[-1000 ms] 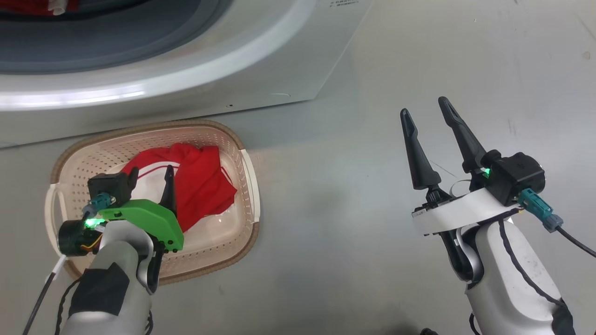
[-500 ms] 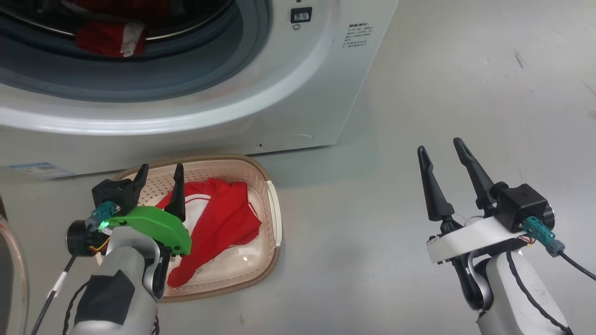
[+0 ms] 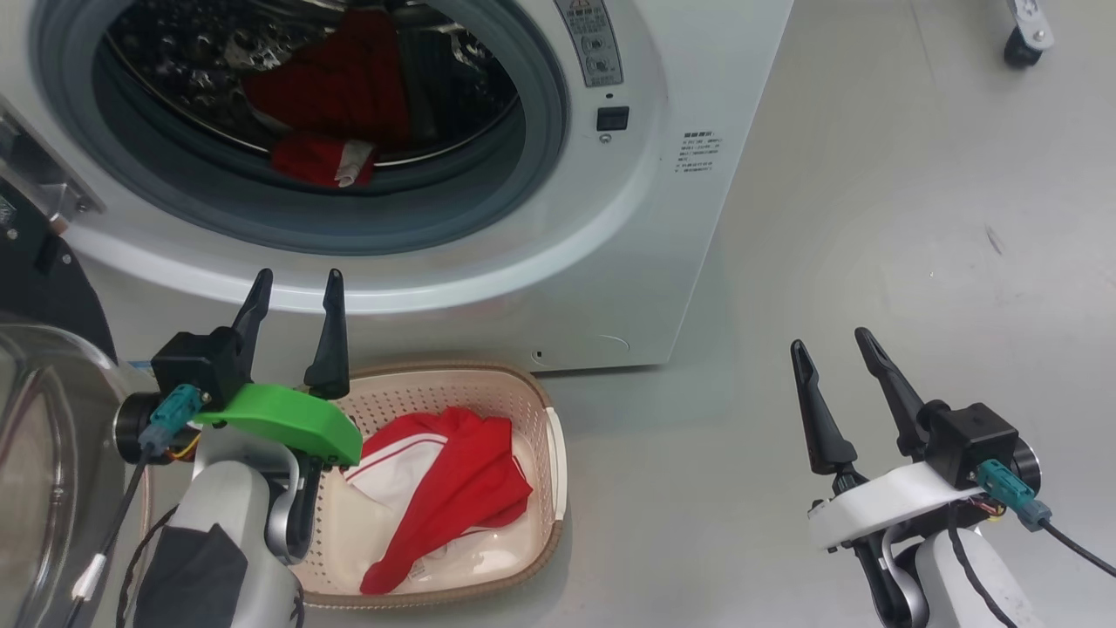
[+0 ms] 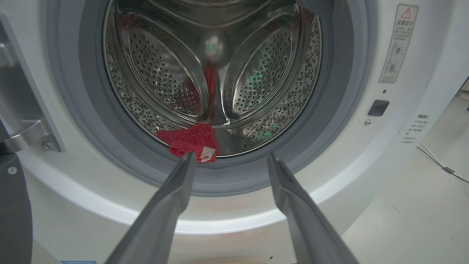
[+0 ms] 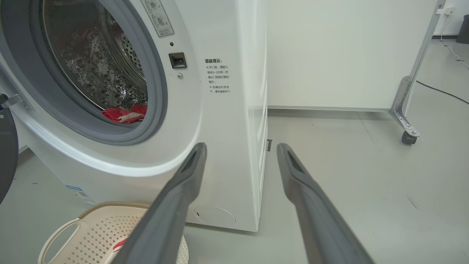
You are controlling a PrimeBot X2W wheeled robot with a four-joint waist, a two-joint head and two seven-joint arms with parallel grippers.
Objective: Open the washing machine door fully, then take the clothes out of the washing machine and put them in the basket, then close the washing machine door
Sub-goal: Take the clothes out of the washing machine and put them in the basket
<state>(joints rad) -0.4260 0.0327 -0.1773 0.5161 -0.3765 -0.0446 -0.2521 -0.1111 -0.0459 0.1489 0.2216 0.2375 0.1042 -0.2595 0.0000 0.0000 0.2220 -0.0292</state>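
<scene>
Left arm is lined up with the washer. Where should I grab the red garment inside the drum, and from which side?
Probably the bunched front edge of the red garment, by its white trim, since it lies heaped at the front lip of the drum. Bring the open left gripper straight in through the door opening, slightly from above, straddling the heap.

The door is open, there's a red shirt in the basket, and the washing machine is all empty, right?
Not empty. The head view shows red clothes lying in the washing machine drum. The door is open and a red garment is in the basket.
</scene>
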